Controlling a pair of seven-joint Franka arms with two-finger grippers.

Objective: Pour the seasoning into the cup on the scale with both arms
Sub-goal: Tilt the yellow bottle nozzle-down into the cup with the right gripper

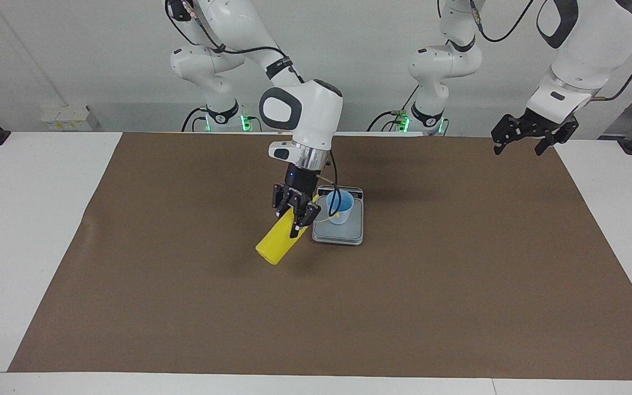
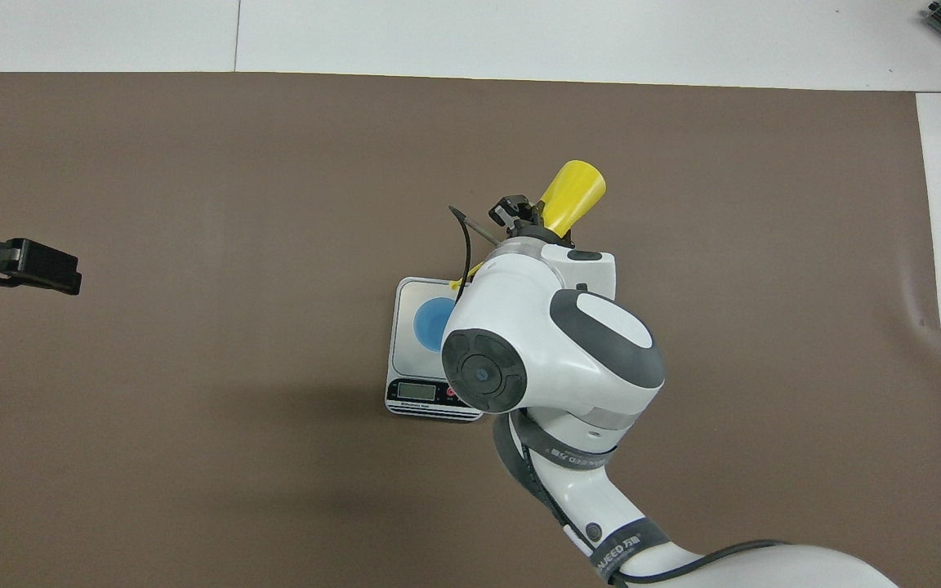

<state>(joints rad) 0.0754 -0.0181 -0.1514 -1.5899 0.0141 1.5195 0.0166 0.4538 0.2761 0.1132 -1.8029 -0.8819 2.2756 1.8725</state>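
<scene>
My right hand (image 1: pixel 297 211) pinches the seasoning (image 1: pixel 278 239), tilted with its nozzle toward the cup (image 1: pixel 340 206) on the scale (image 1: pixel 343 233) and its base farther from the robots, while my left hand (image 1: pixel 532 133) waits spread, well apart.

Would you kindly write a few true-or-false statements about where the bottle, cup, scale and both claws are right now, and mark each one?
1. The right claw is shut on the yellow squeeze bottle, held tilted in the air. True.
2. The light blue cup lies tipped over on the brown mat. False: it stands upright on the grey scale.
3. The bottle's nozzle end points toward the cup. True.
4. The left claw grips the cup. False: it hangs open over the edge of the mat at the left arm's end, holding nothing.
5. The scale's display strip is at the edge farthest from the robots. False: it is at the edge nearest them.
</scene>
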